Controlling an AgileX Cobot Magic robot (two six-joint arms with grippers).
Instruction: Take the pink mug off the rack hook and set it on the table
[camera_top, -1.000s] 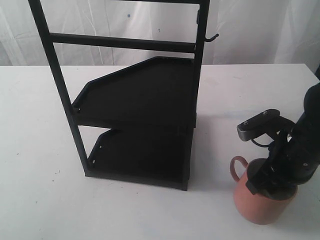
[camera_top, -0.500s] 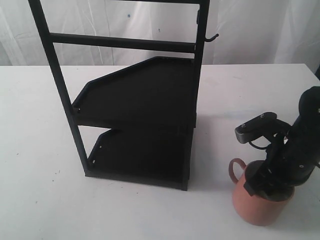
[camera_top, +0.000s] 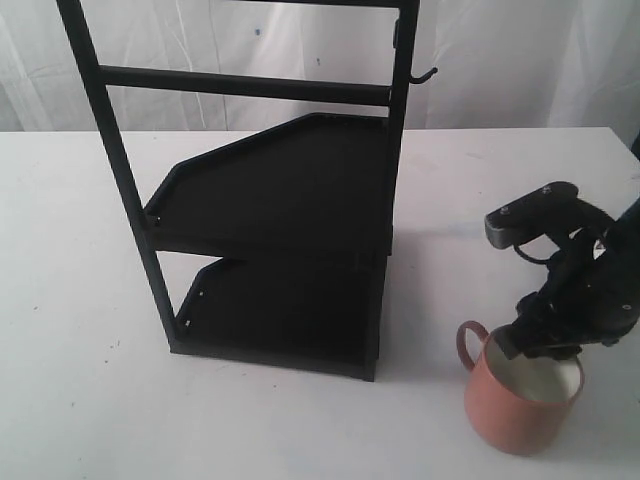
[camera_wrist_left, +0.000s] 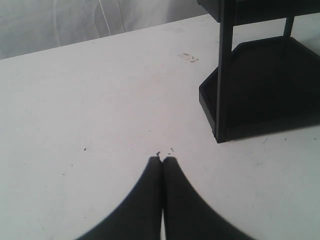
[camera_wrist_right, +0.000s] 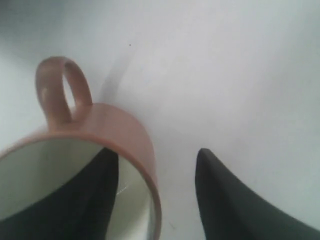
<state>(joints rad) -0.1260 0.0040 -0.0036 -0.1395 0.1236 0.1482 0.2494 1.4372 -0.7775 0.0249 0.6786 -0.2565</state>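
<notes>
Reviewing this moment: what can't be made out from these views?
- Right wrist view: whether the inner finger of the right gripper touches the pink mug; blurred, cut off by the frame edge.
- Exterior view: that gripper's fingertips, hidden by its own body.
- Exterior view: top of the rack, cut by the upper edge; the left gripper, out of frame.

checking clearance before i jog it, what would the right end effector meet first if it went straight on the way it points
Likely the pink mug: the open right end effector straddles its wall, so one side heads into the cream inside, the other toward the table. Depth is unclear.
</notes>
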